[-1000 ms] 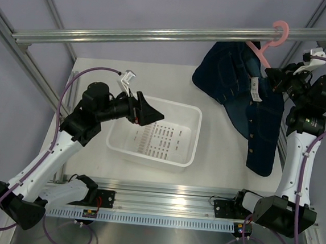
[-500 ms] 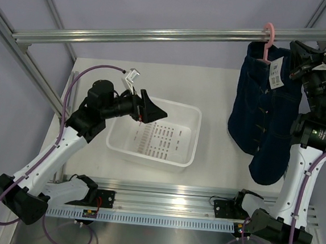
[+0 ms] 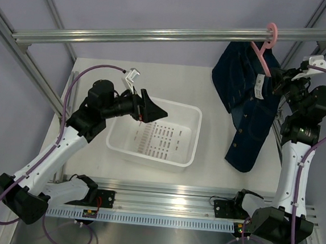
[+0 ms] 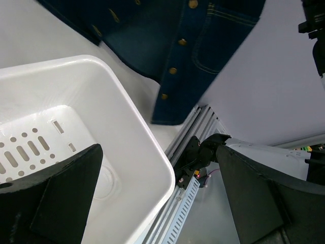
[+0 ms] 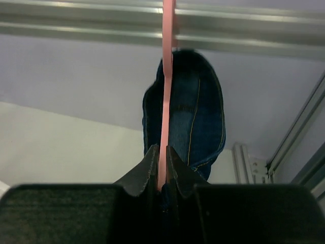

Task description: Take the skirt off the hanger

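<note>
The dark navy denim skirt (image 3: 249,115) with a white paper tag hangs on the light-pink hanger (image 3: 263,49), whose hook sits over the metal rail (image 3: 159,35) at the upper right. My right gripper (image 3: 276,80) is shut on the hanger's pink arm; in the right wrist view the pink bar (image 5: 166,76) runs up from between the closed fingers, with the skirt (image 5: 195,117) behind it. My left gripper (image 3: 155,114) is open and empty above the white bin (image 3: 191,141). The left wrist view shows the skirt's hem (image 4: 193,56) with brass buttons beyond the bin (image 4: 137,132).
The white slotted bin stands mid-table, under my left gripper. An aluminium frame post (image 3: 33,70) rises at the left. A slotted rail (image 3: 160,219) runs along the table's near edge between the arm bases.
The skirt and hanger have swung: hanging straight down half a second ago, now tilted leftward again. My right gripper moved down and left with the hanger. The left arm has barely moved.
</note>
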You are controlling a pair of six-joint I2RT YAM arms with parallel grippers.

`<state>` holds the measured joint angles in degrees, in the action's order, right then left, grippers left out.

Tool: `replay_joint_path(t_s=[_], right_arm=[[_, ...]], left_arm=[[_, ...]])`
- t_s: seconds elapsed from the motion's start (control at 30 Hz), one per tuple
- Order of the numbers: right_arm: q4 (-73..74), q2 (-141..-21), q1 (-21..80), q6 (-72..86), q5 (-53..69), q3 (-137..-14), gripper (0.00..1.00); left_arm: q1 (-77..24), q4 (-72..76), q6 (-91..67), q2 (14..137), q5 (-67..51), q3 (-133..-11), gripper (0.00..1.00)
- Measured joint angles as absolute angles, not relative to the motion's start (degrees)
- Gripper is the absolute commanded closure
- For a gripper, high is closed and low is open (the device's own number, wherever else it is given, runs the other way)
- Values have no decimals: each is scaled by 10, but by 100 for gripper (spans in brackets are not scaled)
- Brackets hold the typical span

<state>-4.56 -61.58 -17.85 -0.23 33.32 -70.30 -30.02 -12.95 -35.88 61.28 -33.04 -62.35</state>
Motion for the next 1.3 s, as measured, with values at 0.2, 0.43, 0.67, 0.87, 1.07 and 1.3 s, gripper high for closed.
replay_joint_path(t_s=[0.2, 0.43, 0.67, 0.87, 1.07, 1.3], right_arm=[[-4, -628, -177, 10, 333, -694, 93], [77, -665, -177, 79, 322, -774, 35], [182, -714, -145, 56, 301, -903, 1], [273, -747, -96, 17, 209, -972, 1], [380, -804, -58, -29, 141, -1052, 8], [468, -833, -53, -56, 96, -1111, 23]], left_arm=[[-300, -125, -359, 616, -332, -622, 1], [-300, -118, -360, 627, -339, -622, 1], [-300, -96, -363, 632, -345, -614, 1], [-301, -66, -376, 632, -350, -583, 1], [-301, -54, -380, 632, -357, -564, 1], [-301, -50, -380, 631, -363, -564, 1]])
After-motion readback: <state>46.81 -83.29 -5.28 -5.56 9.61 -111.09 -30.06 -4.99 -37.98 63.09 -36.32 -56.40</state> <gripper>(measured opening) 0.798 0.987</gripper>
